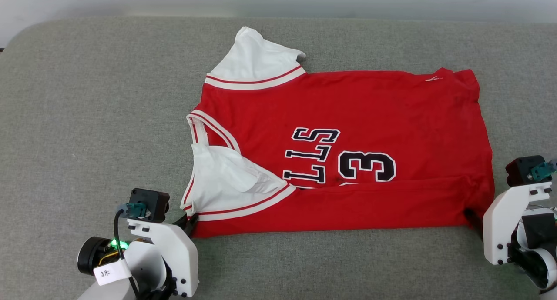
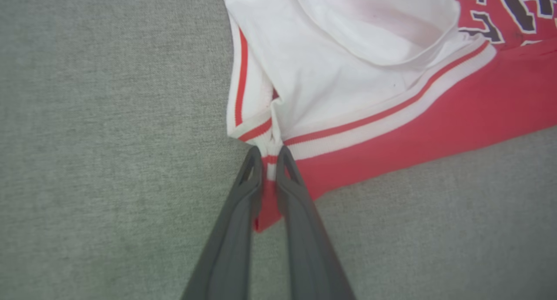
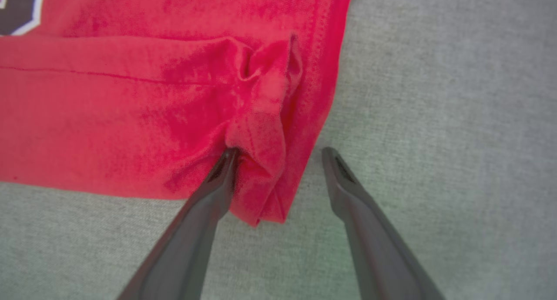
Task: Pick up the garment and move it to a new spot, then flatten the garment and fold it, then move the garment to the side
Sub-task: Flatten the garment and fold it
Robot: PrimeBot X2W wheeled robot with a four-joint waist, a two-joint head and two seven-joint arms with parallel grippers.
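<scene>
Looking down on the red jersey (image 1: 348, 117), spread wide across the grey padded surface (image 1: 87, 117), collar end to the left, hem to the right. Looks moved and flattened: lying smooth, with the far white sleeve (image 1: 254, 58) sticking out and the near white sleeve (image 1: 226, 178) turned in over the chest. Seems to have 1 fold in place too, a long strip doubled over along the near edge, just on the near side of the numeral 3 (image 1: 367, 166).

Over at the near-left corner, clamped tight with the left gripper (image 2: 270, 154), pinching the red-and-white striped trim (image 2: 256, 132) between both fingers. At the near-right corner, gaping wide with the right gripper (image 3: 280, 154): touching a bunched tuck (image 3: 261, 130) of red cloth with 1 finger, the other out over bare grey, holding nothing.

Probably setting up a short tug to straighten the near edge. Left to do, by the look of it: closing that right pinch, finishing the folding, then shifting the bundle aside.
</scene>
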